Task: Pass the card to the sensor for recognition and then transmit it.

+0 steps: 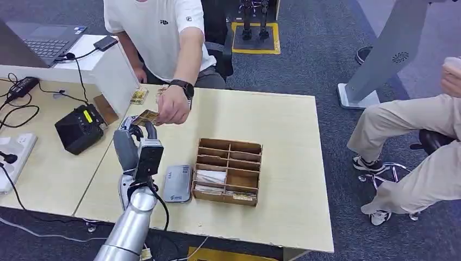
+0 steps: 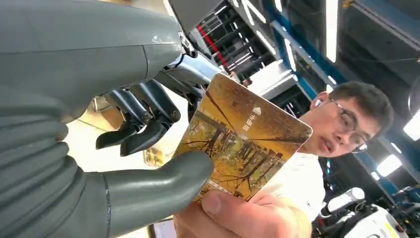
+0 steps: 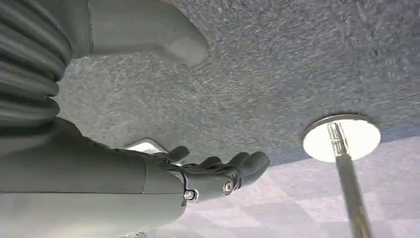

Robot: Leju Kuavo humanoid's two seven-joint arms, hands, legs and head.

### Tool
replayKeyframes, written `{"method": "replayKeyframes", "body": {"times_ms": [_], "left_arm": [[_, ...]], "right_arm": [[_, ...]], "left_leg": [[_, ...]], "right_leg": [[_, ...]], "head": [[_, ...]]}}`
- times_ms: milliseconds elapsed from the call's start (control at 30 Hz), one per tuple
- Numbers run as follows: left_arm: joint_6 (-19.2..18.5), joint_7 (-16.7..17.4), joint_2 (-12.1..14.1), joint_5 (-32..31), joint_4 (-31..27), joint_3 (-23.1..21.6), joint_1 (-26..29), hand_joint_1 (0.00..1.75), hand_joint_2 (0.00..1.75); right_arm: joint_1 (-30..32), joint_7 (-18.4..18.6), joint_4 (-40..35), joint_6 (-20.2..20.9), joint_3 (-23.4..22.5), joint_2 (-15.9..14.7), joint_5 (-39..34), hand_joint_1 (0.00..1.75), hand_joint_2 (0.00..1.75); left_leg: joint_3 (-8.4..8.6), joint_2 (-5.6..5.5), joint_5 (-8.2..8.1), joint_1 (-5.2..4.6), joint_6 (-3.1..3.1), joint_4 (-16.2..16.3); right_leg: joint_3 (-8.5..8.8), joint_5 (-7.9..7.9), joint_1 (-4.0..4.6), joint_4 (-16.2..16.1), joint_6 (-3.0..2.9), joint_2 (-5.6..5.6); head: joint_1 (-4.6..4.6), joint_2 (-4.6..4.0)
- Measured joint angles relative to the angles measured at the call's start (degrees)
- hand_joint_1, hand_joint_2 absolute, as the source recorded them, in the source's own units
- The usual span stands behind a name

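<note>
Card (image 2: pixel 242 139), pinched by left robot hand (image 2: pixel 148 148) and person's hand (image 1: pixel 173 109) together, apparently mid-handover; right robot hand (image 3: pixel 218 171) hangs empty, fingers apart.

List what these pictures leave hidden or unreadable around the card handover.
- Head view: the orange picture card's edges are partly covered by the person's hand and the left hand.
- Left wrist view: the card's white print is too small to read.
- Head view: the black sensor box's yellow display is too small to read.
</note>
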Motion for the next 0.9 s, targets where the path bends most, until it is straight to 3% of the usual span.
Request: {"method": "replayKeyframes", "body": {"times_ms": [233, 900], "left_arm": [[0.05, -0.24, 0.09, -0.21, -0.09, 0.00, 0.28, 1.75, 1.75], [0.05, -1.05, -0.02, 0.88, -0.15, 0.31, 0.28, 1.75, 1.75]], "right_arm": [[0.01, 2.36, -0.28, 0.00, 0.00, 0.00, -0.33, 0.00, 1.75], [0.02, 2.60, -0.83, 0.00, 0.00, 0.00, -0.96, 0.00, 1.75]], "left_leg": [[-0.01, 0.00, 0.00, 0.00, 0.00, 0.00], [-0.01, 0.00, 0.00, 0.00, 0.00, 0.00]], "right_leg": [[-0.01, -0.01, 0.00, 0.00, 0.00, 0.00], [-0.01, 0.00, 0.00, 0.00, 0.00, 0.00]], "head": [[-0.02, 0.00], [-0.02, 0.00]]}}
